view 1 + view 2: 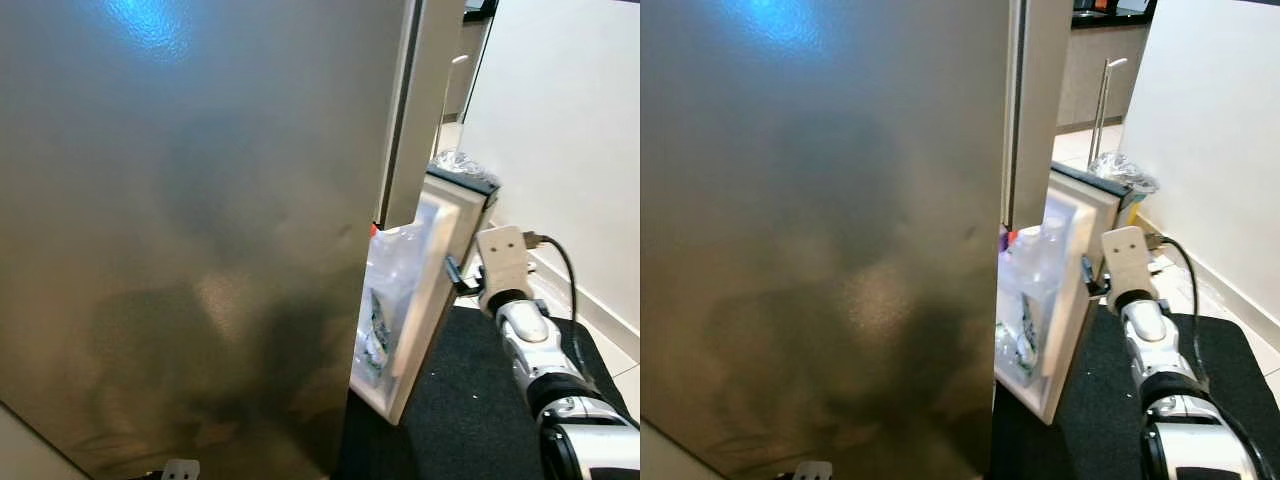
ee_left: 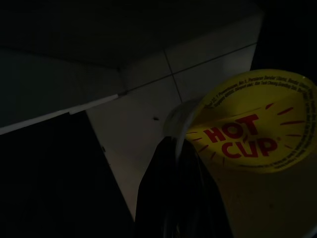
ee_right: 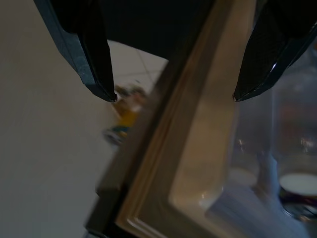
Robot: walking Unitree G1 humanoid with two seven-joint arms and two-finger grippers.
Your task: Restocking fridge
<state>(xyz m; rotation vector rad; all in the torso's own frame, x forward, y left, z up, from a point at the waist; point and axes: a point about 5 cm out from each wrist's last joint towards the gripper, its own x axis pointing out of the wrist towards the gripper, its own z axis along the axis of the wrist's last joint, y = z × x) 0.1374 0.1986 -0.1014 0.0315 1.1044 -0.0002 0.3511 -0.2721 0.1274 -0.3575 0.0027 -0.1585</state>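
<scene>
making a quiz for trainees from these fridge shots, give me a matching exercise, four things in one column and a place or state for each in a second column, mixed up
Things
1. yellow foil-lidded Hot Cup noodle cup
2. white fridge door edge
3. large grey steel fridge panel
4. black floor mat

Places or states
A. under the right arm
B. between the open right gripper fingers
C. held in the left gripper
D. left of the door shelf

Pairs: 1-C, 2-B, 3-D, 4-A
</scene>
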